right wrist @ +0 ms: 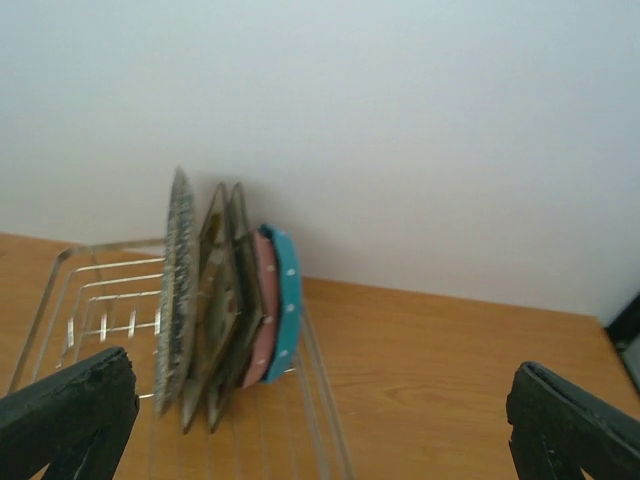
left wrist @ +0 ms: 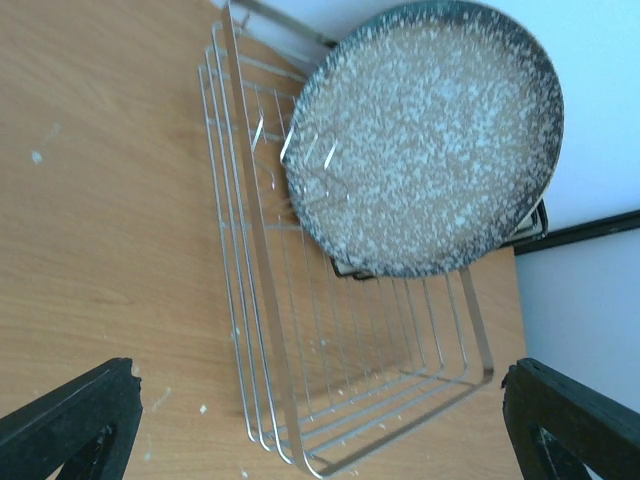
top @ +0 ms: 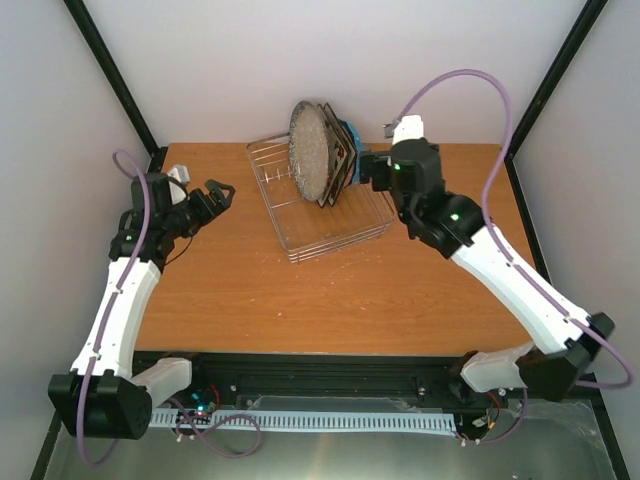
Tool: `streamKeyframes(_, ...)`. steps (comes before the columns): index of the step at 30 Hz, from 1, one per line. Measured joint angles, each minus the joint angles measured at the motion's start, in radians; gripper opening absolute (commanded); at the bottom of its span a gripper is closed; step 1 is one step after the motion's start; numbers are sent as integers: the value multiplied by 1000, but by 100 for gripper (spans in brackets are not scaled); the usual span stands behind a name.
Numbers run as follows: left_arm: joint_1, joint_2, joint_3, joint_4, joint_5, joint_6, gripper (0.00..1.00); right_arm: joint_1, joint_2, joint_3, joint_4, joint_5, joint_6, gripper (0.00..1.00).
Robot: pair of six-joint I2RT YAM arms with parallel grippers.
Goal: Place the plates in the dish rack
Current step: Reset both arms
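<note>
The silver wire dish rack (top: 300, 235) sits at the back middle of the table. Several plates stand on edge in its far end: a round grey speckled plate (top: 312, 150) in front, square dark-rimmed plates (top: 338, 165) behind it and a blue white-dotted plate (top: 351, 133) at the back. My right gripper (top: 366, 168) is open just right of the blue plate and holds nothing. My left gripper (top: 218, 193) hangs open, left of the rack. The left wrist view faces the grey plate (left wrist: 430, 140) and the rack (left wrist: 260, 300). Edge-on in the right wrist view are the grey plate (right wrist: 177, 290), square plates (right wrist: 225, 300) and blue plate (right wrist: 287, 300).
Black frame posts (top: 115, 75) rise at both back corners against white walls. The near half of the rack (top: 320, 225) holds only wire tines. Bare wood table (top: 300, 300) lies between the rack and the arm bases.
</note>
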Motion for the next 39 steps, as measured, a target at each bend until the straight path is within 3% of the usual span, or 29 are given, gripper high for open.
streamKeyframes(5, 0, 31, 62, -10, -52, 61, 100, -32, -118, -18, -74, 76, -31, 100)
streamKeyframes(11, 0, 140, 123, -65, -229, 116, 100, -262, -330, -194, -130, 1, 0, 100)
streamKeyframes(16, 4, 77, 18, 40, -362, 259, 100, -356, -406, -286, -158, -97, 34, 100)
streamKeyframes(21, 5, -148, -382, 389, -430, 417, 100, -404, -411, -400, -163, -200, 50, 100)
streamKeyframes(24, 5, -178, -615, 642, -476, 499, 100, -423, -395, -409, -172, -245, 50, 100)
streamKeyframes(25, 5, -173, -629, 658, -480, 505, 100, -425, -391, -409, -172, -254, 49, 100)
streamKeyframes(32, 7, 43, -885, 1208, -523, 605, 100, -426, -360, -409, -173, -293, 48, 100)
streamKeyframes(39, 93, 282, -943, 1678, -427, 632, 100, -426, -345, -429, -165, -265, 34, 100)
